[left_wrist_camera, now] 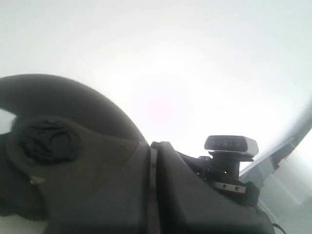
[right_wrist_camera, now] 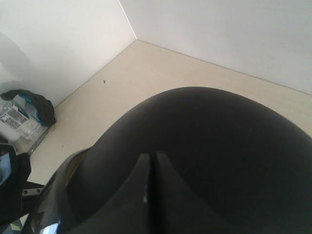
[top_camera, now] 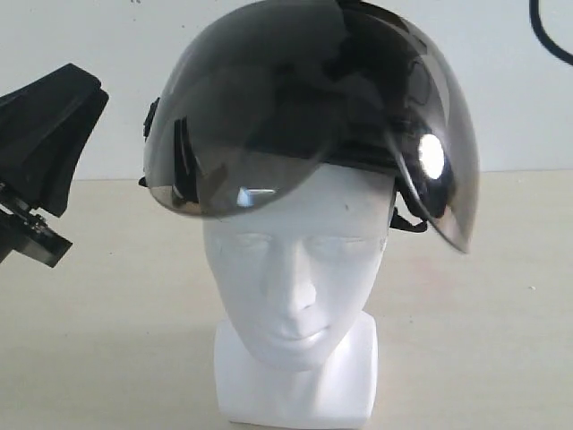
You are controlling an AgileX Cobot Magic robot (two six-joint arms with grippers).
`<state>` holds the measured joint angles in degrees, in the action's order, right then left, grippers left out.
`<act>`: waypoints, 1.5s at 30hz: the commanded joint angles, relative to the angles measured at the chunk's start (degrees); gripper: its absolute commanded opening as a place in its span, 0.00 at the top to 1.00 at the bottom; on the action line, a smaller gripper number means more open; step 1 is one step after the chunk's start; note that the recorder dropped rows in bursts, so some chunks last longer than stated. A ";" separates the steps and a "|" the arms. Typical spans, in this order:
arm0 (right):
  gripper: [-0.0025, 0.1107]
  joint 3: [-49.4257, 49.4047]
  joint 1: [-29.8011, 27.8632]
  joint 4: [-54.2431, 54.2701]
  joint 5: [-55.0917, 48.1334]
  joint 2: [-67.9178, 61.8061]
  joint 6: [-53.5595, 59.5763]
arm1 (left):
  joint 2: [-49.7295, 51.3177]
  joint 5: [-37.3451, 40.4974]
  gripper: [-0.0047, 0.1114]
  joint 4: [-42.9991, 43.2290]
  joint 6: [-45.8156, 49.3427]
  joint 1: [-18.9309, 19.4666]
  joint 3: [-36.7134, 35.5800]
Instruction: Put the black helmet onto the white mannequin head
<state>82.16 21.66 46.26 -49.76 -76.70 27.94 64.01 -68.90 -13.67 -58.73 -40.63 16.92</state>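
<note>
The black helmet [top_camera: 358, 107] sits on top of the white mannequin head [top_camera: 291, 269]. Its smoky visor [top_camera: 269, 116] is tilted up over the forehead, so the face shows. My left gripper [top_camera: 67, 116] hangs off to the left of the helmet, apart from it, shut and empty. In the left wrist view its fingers [left_wrist_camera: 153, 146] are pressed together, with the helmet's dark rounded side [left_wrist_camera: 63, 107] beside them. In the right wrist view my right gripper [right_wrist_camera: 150, 156] is shut and empty just over the helmet's matte shell [right_wrist_camera: 219, 146]. Whether it touches the shell I cannot tell.
The head stands on a beige table [top_camera: 483, 296] against a white wall. A dark bag with packets [right_wrist_camera: 24, 114] lies by the wall corner. A small camera on a stand [left_wrist_camera: 230, 144] is beyond the left gripper. A black cable [top_camera: 546, 36] hangs at top right.
</note>
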 commanded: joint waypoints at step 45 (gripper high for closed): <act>0.98 3.94 0.02 -45.78 3.36 17.28 -18.50 | -26.15 34.41 0.92 -66.34 139.64 0.06 21.89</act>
<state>86.12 21.69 10.34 -42.92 -63.95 18.00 38.21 -35.35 -78.65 77.50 -40.63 37.25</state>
